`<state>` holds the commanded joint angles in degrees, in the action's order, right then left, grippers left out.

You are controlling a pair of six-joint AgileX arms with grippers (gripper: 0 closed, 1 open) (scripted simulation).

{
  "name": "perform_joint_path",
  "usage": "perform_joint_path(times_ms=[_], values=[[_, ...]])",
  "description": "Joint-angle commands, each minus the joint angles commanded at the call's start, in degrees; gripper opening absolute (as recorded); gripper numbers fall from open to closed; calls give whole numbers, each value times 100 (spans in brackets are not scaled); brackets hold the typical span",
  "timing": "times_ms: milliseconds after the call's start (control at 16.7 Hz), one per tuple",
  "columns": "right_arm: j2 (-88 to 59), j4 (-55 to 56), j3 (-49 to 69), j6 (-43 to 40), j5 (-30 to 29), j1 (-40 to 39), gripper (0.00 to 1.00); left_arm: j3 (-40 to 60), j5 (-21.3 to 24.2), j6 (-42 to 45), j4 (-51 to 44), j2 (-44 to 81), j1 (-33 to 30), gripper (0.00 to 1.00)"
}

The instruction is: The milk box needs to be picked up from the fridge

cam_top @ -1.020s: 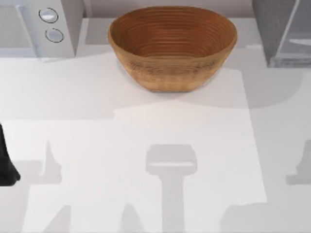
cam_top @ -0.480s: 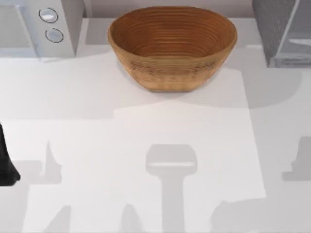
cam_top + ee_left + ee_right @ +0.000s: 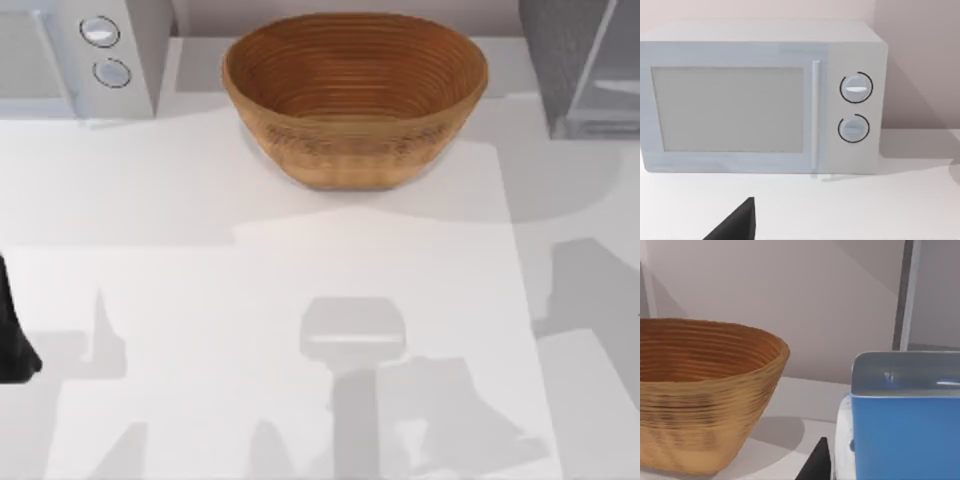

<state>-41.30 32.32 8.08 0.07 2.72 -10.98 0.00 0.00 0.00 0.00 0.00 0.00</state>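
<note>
Right gripper [image 3: 816,465] faces milk box [image 3: 905,435] beside woven bowl [image 3: 700,400].

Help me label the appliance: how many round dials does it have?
2. On the light grey appliance, at the table's far left, one dial sits directly above the other dial, beside the door.

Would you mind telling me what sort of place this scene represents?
Probably a simulated kitchen counter: a light grey microwave with two round dials, a brown ribbed woven bowl and a dark grey speckled fridge stand along its back.

Brown ribbed bowl [image 3: 355,95] at table [image 3: 300,290] back centre, light grey two-dial appliance [image 3: 75,55] back left.
</note>
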Motion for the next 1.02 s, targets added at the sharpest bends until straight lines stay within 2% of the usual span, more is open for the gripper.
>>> perform_joint_path(times_ms=[600, 1020], values=[[-4916, 3954, 1016, 45, 320, -1354, 0, 0, 0, 0, 0, 0, 0, 100], [-7471, 6017, 1548, 68, 486, -2060, 0, 0, 0, 0, 0, 0, 0, 100]])
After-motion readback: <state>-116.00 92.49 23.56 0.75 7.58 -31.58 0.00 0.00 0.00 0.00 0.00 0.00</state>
